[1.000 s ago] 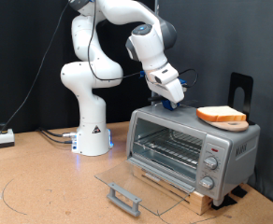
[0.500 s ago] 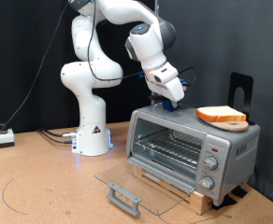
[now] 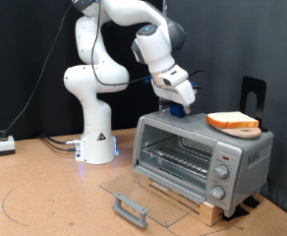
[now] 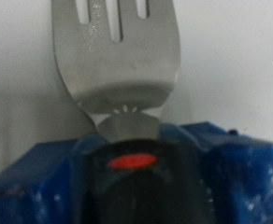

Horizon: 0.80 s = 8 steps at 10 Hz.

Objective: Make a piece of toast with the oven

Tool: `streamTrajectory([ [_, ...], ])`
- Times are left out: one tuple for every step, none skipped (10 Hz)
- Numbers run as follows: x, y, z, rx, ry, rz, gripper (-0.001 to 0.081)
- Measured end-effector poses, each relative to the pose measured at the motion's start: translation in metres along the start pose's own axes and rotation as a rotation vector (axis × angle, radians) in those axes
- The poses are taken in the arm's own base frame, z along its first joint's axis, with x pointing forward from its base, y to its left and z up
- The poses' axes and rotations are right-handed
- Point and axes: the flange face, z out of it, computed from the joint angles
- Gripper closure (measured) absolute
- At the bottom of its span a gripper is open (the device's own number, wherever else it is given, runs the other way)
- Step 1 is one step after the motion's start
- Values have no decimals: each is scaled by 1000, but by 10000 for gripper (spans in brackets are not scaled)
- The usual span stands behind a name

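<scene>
The oven (image 3: 244,157) stands on a wooden base at the exterior view's right. Its glass door (image 3: 143,193) lies folded down and the wire rack (image 3: 178,153) is bare. On the oven's roof, toward the right, the piece of toast (image 3: 232,121) rests on a round light board (image 3: 252,131). My gripper (image 3: 179,110) hovers just over the left part of the roof, left of the toast. In the wrist view its blue fingers (image 4: 43,177) stand open around the dark handle of a metal fork (image 4: 115,56), whose tines point away over a pale surface.
The white arm base (image 3: 97,138) stands on the brown table left of the oven. A black stand (image 3: 253,94) rises behind the oven at the right. A small white box with cables (image 3: 4,146) lies at the far left.
</scene>
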Motion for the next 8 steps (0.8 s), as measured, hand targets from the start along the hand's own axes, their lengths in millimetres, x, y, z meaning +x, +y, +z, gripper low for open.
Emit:
streamTrajectory([
  [0,0,0,11,0,-12,2],
  [0,0,-1,23,0,-20,-3],
  [-1,0,-2,39,-1,-30,-3],
  [-2,0,-3,49,0,-37,-3],
  [-2,0,-3,51,0,-40,-3],
  [-2,0,-3,52,0,-40,-3],
  [-2,0,-3,52,0,-40,-3],
  [-2,0,-3,51,-1,-40,24],
])
